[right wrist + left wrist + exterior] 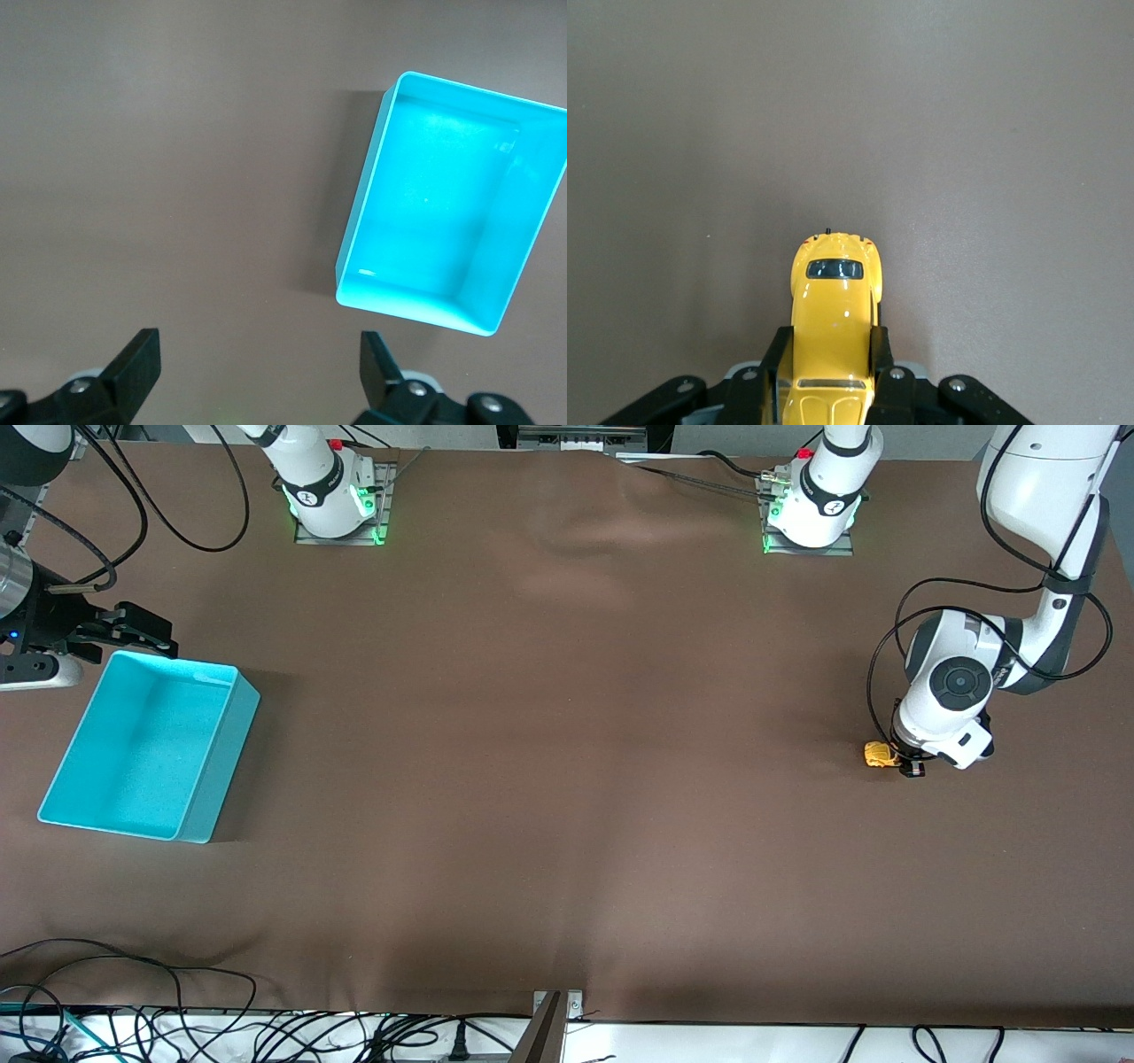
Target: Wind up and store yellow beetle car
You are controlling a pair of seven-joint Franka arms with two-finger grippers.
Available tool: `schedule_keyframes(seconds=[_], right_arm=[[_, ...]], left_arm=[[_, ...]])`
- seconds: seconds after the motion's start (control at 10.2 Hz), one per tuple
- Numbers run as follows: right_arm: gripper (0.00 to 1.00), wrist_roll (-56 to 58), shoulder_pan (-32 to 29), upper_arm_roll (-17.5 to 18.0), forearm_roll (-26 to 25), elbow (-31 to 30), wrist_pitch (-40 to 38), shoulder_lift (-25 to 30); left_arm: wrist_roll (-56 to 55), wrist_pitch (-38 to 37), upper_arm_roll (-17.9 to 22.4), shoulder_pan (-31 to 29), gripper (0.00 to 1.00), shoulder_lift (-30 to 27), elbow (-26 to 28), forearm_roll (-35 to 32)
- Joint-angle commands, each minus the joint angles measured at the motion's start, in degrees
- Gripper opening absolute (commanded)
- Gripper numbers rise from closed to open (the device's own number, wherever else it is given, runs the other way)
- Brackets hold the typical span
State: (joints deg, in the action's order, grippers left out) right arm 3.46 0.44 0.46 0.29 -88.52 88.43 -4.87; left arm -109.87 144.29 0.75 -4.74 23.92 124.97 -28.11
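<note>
Teal bin (151,744), empty, at nine o'clock; right gripper (124,633) waits spread wide above its rim. At three o'clock, left gripper (830,372) pinches yellow beetle car (879,755) across its flanks. Likely light, rigid, slick; flanks suit.

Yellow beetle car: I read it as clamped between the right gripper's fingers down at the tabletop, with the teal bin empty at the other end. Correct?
Not quite. The left gripper, not the right, is shut on the yellow beetle car, as the left wrist view shows. The right gripper hangs open by the teal bin, which is empty.
</note>
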Motion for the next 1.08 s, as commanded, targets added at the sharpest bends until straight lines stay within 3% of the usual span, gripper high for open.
schedule_keyframes(seconds=[0.0,0.1,0.98], right_arm=[[1.0,1.02,-0.17,-0.11,1.12,1.07,-0.45,-0.32],[1.0,1.02,-0.17,-0.11,1.12,1.07,-0.45,-0.32],[1.0,1.02,-0.17,-0.11,1.12,0.98,-0.45,-0.32]], left_arm=[[0.27,3.89,0.48,-0.97,0.71,6.75,-3.33,-2.38],[-0.6,3.89,0.57,-0.62,1.0,6.84,-3.33,-2.39],[-1.14,3.63,1.28,-0.62,1.0,5.44,-3.42,-2.39]])
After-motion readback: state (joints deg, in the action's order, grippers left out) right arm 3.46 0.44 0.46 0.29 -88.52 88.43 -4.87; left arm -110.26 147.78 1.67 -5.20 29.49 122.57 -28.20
